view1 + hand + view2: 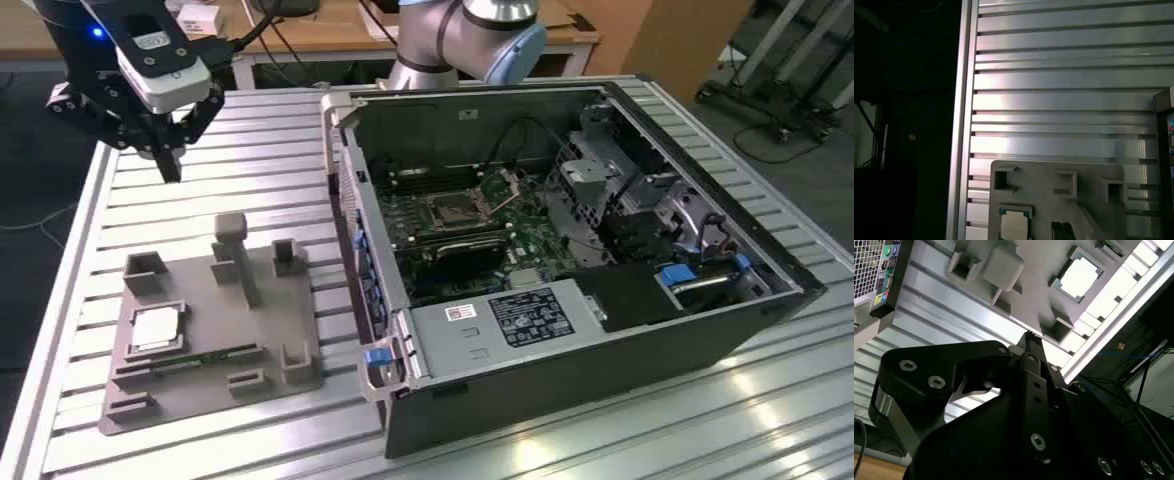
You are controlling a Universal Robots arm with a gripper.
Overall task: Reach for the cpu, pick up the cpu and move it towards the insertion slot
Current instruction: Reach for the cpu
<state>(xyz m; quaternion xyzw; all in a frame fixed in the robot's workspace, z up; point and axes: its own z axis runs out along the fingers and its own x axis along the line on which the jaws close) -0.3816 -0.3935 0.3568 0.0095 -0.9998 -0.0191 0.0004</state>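
Open computer case (561, 390) beside grey fixture block (207, 285) on slatted table (254, 170).

Exterior view: even overhead light, soft sheen on ribbed aluminium worktop (227, 185) | second wrist view: hard glare on slats, flat silvery square cpu (1080, 276) washed white, black pincer (1029, 337) dark, unlit | first wrist view: bright band mid-worktop, blackness past its edge.

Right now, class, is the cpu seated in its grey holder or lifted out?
Seated: the cpu lies flat in a square recess of the grey holder; the gripper hangs apart from it.
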